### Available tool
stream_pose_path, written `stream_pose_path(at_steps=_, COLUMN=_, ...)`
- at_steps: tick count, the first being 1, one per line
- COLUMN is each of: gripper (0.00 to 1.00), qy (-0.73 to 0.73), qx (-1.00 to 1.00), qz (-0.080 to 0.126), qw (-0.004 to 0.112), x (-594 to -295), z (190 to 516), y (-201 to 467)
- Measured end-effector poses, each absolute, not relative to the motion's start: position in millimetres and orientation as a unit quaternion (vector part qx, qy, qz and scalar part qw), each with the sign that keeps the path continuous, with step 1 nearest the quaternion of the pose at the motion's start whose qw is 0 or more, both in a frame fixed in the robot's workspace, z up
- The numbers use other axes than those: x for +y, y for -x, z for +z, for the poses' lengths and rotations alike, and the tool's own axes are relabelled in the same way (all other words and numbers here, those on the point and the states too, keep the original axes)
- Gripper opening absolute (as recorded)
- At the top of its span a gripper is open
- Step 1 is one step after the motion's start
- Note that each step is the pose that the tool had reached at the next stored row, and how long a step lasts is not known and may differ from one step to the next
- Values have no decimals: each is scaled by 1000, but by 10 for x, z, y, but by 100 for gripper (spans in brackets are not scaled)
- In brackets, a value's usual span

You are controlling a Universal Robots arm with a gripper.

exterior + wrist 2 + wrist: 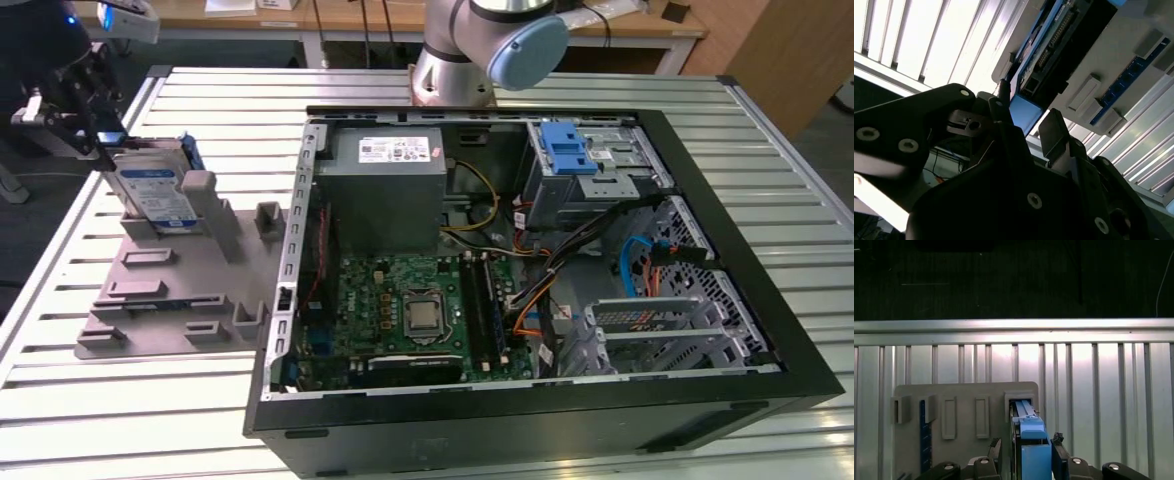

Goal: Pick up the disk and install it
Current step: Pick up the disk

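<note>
The disk (151, 190) stands on edge in a slot at the far end of a grey holder block (160, 300), at the exterior view's left. It is silver-grey with a white-and-blue label and a blue carrier. My gripper (107, 140) is at the disk's upper end. In the first wrist view the blue carrier (1031, 450) sits between my two fingers, with my gripper (1026, 445) open around it; one finger (995, 447) stands a little apart and the other is close against it. The second wrist view shows the carrier's blue end (1024, 107) between the fingers of my gripper (1026, 112).
An open computer case (747, 400) lies on the slatted metal table (120, 420), to the exterior view's right of the holder. Inside are a grey power supply box (387, 190), a motherboard (414, 310) and a grey drive cage with a blue latch (571, 160). The arm's base (454, 70) stands behind the case.
</note>
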State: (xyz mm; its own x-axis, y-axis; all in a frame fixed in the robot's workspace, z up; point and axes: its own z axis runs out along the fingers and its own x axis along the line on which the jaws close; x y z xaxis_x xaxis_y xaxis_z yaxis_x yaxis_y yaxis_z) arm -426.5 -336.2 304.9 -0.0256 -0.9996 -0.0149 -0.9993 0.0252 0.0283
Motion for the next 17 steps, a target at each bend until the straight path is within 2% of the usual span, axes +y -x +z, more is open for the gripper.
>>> stream_pose_path(at_steps=15, gripper=51, qy=-698, qx=-716, qz=-16, qw=5, x=-3340, z=2920, y=4277)
stream_pose_path(at_steps=16, gripper=49, qy=-698, qx=-716, qz=-16, qw=5, x=-3341, z=2921, y=4277)
stream_pose_path(at_steps=17, gripper=43, qy=-698, qx=-716, qz=-16, qw=5, x=-3340, z=2921, y=4278)
